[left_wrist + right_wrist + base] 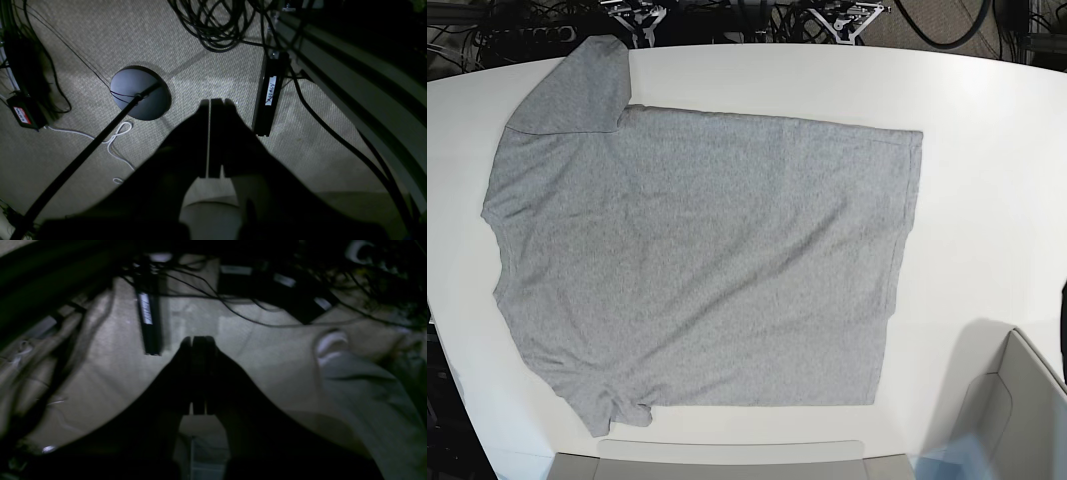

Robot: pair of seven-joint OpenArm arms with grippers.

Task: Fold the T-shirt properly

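Lying flat on the table (987,150), the T-shirt (707,270) sits away from both closed jaws.

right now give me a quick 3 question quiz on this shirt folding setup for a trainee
1. True or false: the T-shirt is already folded in half.
2. Multiple choice: what do both wrist views look down on? A) the T-shirt B) the table C) carpet and cables
3. Fill in: the jaws of the left gripper and the right gripper are both ____.

Key
1. False: it lies spread flat, plain side up, sleeves toward the base view's left.
2. C
3. shut, holding nothing
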